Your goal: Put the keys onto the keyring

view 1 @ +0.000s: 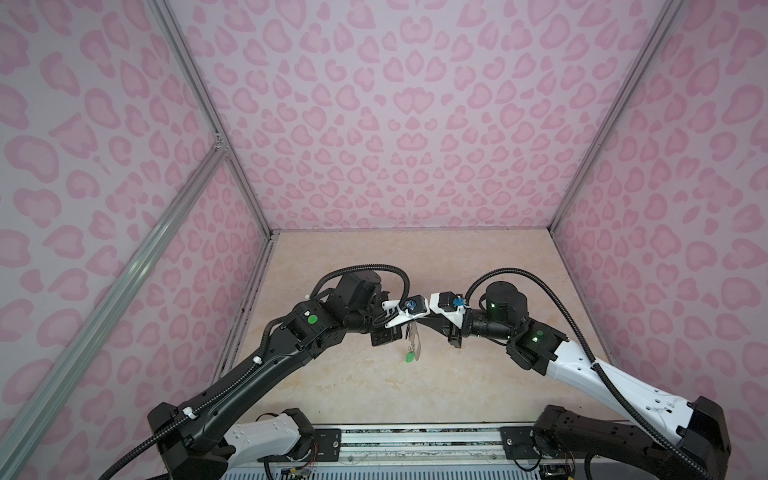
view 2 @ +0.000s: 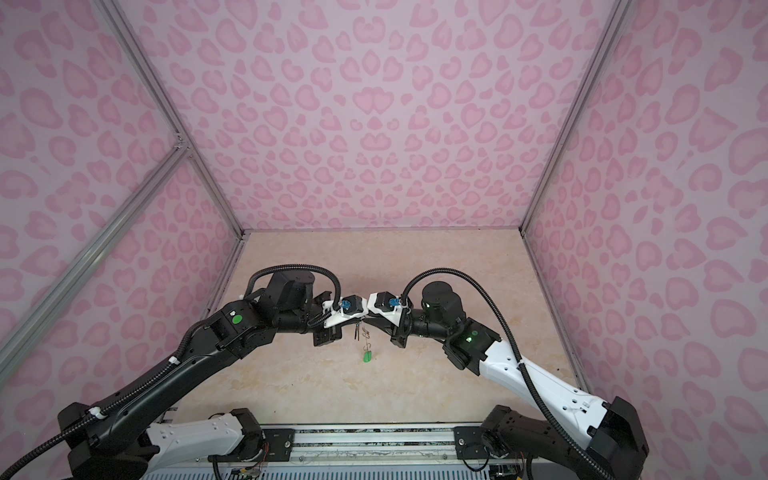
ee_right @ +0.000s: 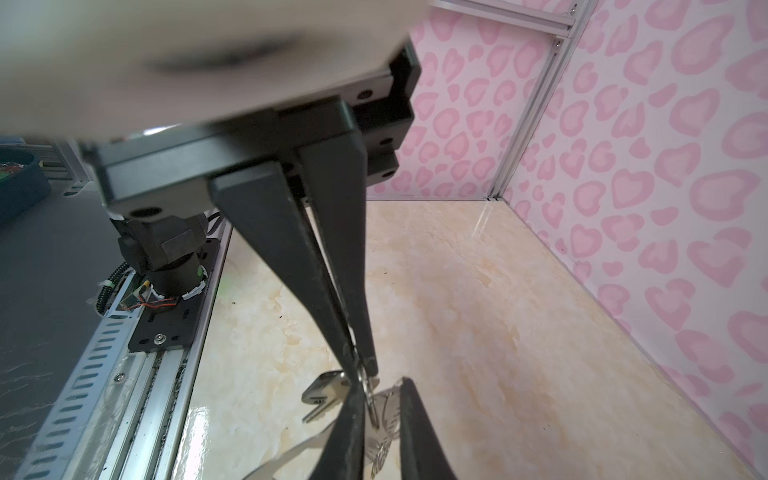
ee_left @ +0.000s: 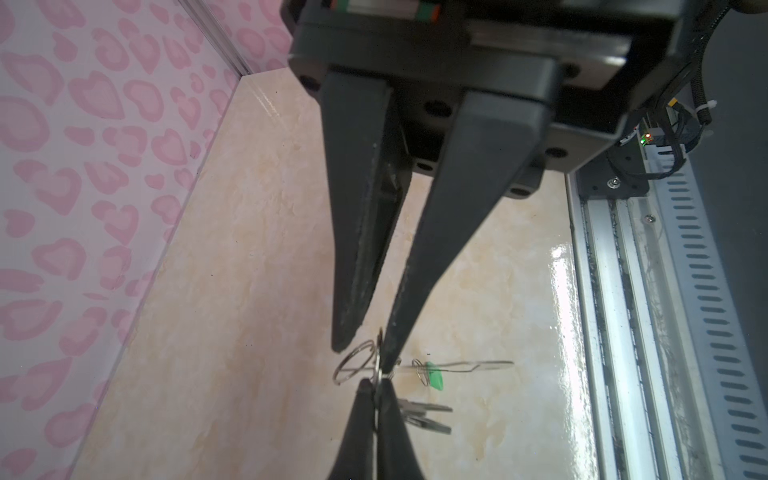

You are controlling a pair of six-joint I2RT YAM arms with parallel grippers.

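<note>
L end effector w/ keyring, part-hidden

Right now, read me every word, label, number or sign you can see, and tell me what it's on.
No text can be read anywhere.
Engraved marks on the keyring: too blurred to read.
The green tag: no writing shows.
The keys: any stamp is too small to tell.
</note>
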